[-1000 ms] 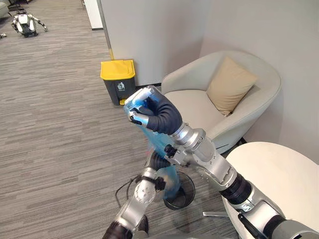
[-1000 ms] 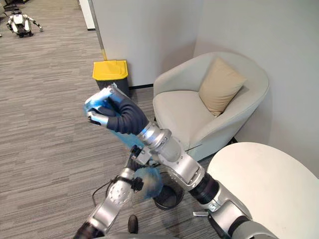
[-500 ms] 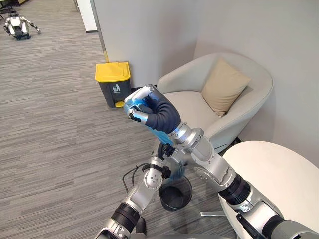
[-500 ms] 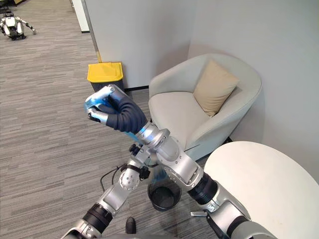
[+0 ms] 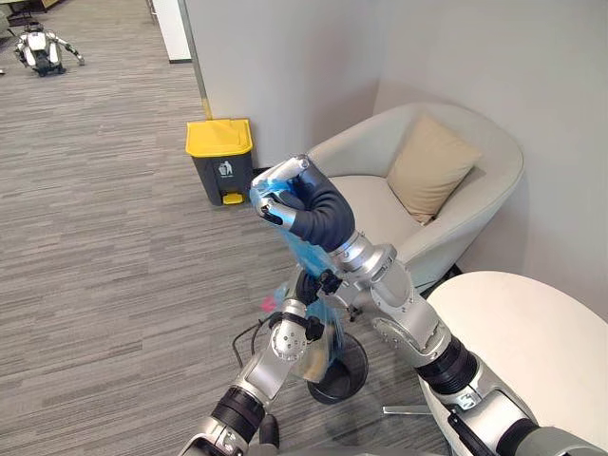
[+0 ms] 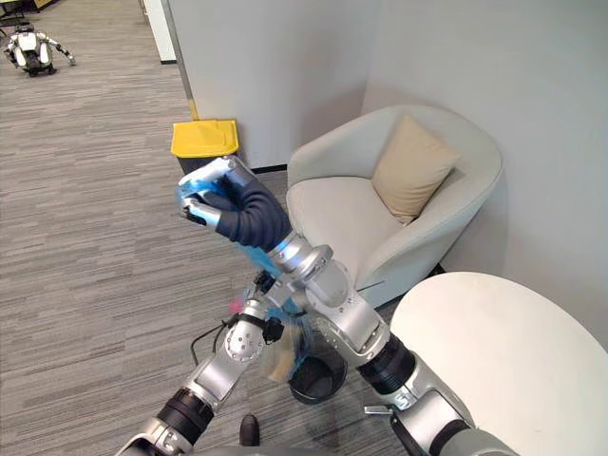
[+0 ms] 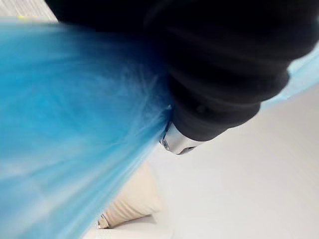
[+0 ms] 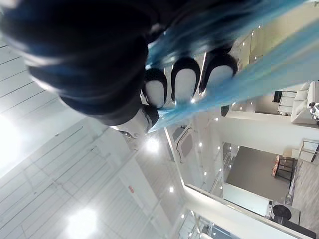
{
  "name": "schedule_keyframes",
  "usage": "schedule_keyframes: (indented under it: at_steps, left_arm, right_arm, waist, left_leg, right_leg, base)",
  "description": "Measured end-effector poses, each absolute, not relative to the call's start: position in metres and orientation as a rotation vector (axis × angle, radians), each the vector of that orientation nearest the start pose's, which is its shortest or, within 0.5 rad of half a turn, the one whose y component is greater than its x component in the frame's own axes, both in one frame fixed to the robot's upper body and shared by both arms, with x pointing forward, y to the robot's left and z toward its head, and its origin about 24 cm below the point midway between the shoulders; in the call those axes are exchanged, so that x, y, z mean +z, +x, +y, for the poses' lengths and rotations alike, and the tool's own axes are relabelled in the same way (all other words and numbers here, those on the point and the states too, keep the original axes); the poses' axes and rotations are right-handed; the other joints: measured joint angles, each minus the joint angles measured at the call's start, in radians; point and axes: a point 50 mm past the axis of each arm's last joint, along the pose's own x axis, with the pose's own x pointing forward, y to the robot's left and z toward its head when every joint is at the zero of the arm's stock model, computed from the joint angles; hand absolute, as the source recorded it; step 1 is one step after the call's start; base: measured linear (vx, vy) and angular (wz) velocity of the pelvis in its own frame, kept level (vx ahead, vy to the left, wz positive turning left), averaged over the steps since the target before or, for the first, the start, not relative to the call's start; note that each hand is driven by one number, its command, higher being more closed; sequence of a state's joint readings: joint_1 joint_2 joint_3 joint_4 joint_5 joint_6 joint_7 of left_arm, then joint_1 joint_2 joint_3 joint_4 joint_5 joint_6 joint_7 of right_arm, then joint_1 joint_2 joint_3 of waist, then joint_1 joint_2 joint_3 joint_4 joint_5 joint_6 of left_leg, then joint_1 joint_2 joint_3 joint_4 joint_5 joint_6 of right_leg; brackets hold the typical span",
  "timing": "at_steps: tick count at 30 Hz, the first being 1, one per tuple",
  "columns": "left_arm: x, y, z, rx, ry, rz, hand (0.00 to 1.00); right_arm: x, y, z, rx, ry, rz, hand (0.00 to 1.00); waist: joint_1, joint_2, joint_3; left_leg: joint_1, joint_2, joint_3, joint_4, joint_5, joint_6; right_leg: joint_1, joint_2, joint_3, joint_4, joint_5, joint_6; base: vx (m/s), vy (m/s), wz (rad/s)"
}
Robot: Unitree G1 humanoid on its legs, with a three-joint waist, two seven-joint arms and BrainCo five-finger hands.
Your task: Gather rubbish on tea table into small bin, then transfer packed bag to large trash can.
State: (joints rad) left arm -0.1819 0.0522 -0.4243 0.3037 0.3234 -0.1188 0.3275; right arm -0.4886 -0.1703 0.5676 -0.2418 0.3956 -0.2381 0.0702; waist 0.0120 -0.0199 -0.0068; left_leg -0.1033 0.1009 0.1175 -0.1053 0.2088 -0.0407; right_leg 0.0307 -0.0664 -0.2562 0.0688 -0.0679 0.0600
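My right hand [image 5: 309, 204] is raised high and shut on the gathered top of a blue rubbish bag [image 5: 309, 256]. Its curled fingers [image 8: 184, 82] wrap the blue film [image 8: 279, 64]. The bag hangs down to the small black bin [image 5: 347, 375] on the floor, and its lower part bulges with pale and pink rubbish. My left hand [image 5: 306, 285] is just below the right wrist, at the bag's neck, curled against the film [image 7: 65, 124]. The large grey trash can with a yellow lid [image 5: 221, 138] stands by the wall beyond.
A cream armchair [image 5: 380, 204] with a tan cushion [image 5: 432, 166] fills the corner to the right. The white round table [image 5: 532, 332] is at the lower right. Grey striped floor stretches left, with a small legged machine [image 5: 43, 47] far off.
My left hand has curled shut at the bag's neck. The bag's full lower part now hangs above the bin's rim. The right hand stays raised.
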Motion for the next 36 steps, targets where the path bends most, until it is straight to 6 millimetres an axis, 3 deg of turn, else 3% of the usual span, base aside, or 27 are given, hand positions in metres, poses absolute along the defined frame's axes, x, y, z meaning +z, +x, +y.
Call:
schedule_keyframes:
  at_steps: [8,18,23,28,33,36]
  left_arm:
    - [0.056,0.262,0.069,-0.122,0.350,-0.251,1.00]
    - [0.060,0.254,0.104,0.007,0.342,-0.259,1.00]
    - [0.054,0.251,0.124,0.082,0.356,-0.224,1.00]
    - [0.041,0.241,0.150,0.172,0.378,-0.155,1.00]
    - [0.030,0.228,0.179,0.278,0.396,-0.084,1.00]
    - [0.021,0.216,0.196,0.349,0.402,-0.029,1.00]
  right_arm:
    - [0.177,0.241,-0.039,0.756,-0.020,-0.712,0.00]
    - [0.163,0.240,-0.080,0.668,-0.395,-0.745,0.00]
    - [0.173,0.237,-0.094,0.544,-0.498,-0.841,0.00]
    - [0.180,0.235,-0.122,0.326,-0.588,-0.891,0.00]
    - [0.189,0.225,-0.150,0.099,-0.582,-0.923,0.00]
    - [0.183,0.220,-0.164,-0.019,-0.544,-0.892,0.00]
  waist:
    - [0.000,-0.002,0.002]
    - [0.001,-0.014,0.024]
    - [0.001,-0.009,0.029]
    - [0.002,-0.006,0.035]
    - [0.001,-0.003,0.036]
    - [-0.001,-0.001,0.037]
  left_leg:
    - [-0.003,-0.006,-0.012,0.000,-0.003,-0.004]
    - [0.001,-0.007,-0.015,0.000,-0.004,-0.005]
    - [0.001,-0.009,-0.015,0.000,-0.004,-0.005]
    - [-0.001,-0.011,-0.014,0.000,-0.006,-0.003]
    - [-0.001,-0.012,-0.014,0.000,-0.006,-0.003]
    - [0.000,-0.012,-0.015,0.000,-0.006,-0.003]
  right_leg:
    - [0.007,-0.001,-0.015,0.000,-0.002,0.000]
    - [0.015,-0.002,-0.019,-0.002,-0.004,0.001]
    - [0.015,-0.003,-0.020,-0.002,-0.006,0.001]
    - [0.016,-0.004,-0.024,-0.002,-0.010,0.000]
    - [0.016,-0.005,-0.024,-0.002,-0.013,-0.001]
    - [0.016,-0.005,-0.025,-0.002,-0.014,-0.002]
  base:
    - [0.00,0.001,0.05]
    - [0.00,-0.002,0.01]
    - [0.00,0.000,0.00]
    - [0.00,0.000,0.00]
    - [0.00,0.000,0.00]
    - [0.00,0.000,0.00]
